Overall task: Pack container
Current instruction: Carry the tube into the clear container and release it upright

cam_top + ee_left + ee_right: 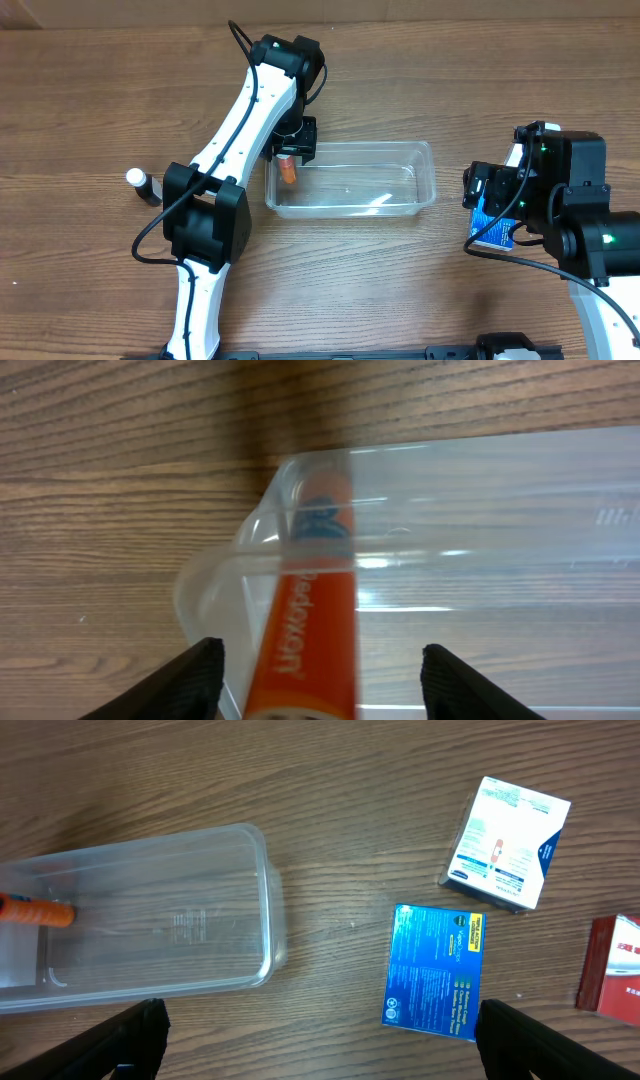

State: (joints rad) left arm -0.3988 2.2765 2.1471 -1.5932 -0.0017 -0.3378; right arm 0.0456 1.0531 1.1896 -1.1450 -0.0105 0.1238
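Note:
The clear plastic container [405,205] lies at the middle of the table. An orange tube [288,171] is at its left end, leaning over the rim. My left gripper [292,150] hangs right above it, open, and in the left wrist view the orange tube [305,630] sits between the spread fingers [320,665] without touching them, above the container [470,510]. My right gripper [488,200] is open and empty to the right of the container, over a blue box [494,234]. The right wrist view shows the container [160,880], the tube [36,910] and the blue box [432,972].
A small dark bottle with a white cap [141,184] stands at the far left. In the right wrist view a white box [508,842] and a red box [612,968] lie to the right of the blue box, beyond my open fingers [320,1020].

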